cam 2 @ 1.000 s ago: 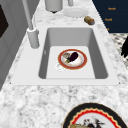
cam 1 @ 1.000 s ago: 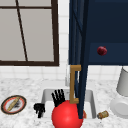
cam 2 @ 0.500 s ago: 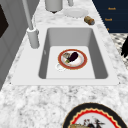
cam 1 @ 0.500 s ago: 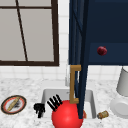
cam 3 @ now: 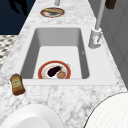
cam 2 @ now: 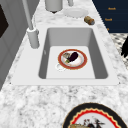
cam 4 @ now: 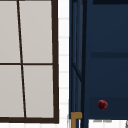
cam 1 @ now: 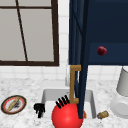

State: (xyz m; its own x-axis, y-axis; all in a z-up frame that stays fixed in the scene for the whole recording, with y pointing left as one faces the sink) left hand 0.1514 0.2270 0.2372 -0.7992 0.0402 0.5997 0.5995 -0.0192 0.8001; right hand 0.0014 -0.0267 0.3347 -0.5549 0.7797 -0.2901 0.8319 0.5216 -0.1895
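My left hand [cam 1: 39, 109] hangs in front of the sink's left rim, fingers relaxed and pointing down, holding nothing. My right hand [cam 1: 62, 101] shows as short slanted fingertips sticking up just behind a big red ball [cam 1: 67, 116] at the sink's front. A tall dark blue cabinet door [cam 1: 80, 57] stands open edge-on above it, with a wooden handle [cam 1: 73, 84]. In the sink [cam 2: 50, 37] lies a red-rimmed plate [cam 2: 72, 58] with an aubergine. A hand [cam 2: 125, 47] hangs off the counter's front edge, and in the right side view a hand [cam 3: 18, 6] shows likewise.
A patterned plate [cam 1: 13, 104] lies on the counter at left. A small brown bottle [cam 1: 103, 114] lies on its side right of the sink, next to a white plate [cam 1: 120, 106] and a grey pot [cam 1: 123, 82]. The faucet [cam 2: 32, 37] stands behind the sink. A dark red round fruit or vegetable lies in the cabinet.
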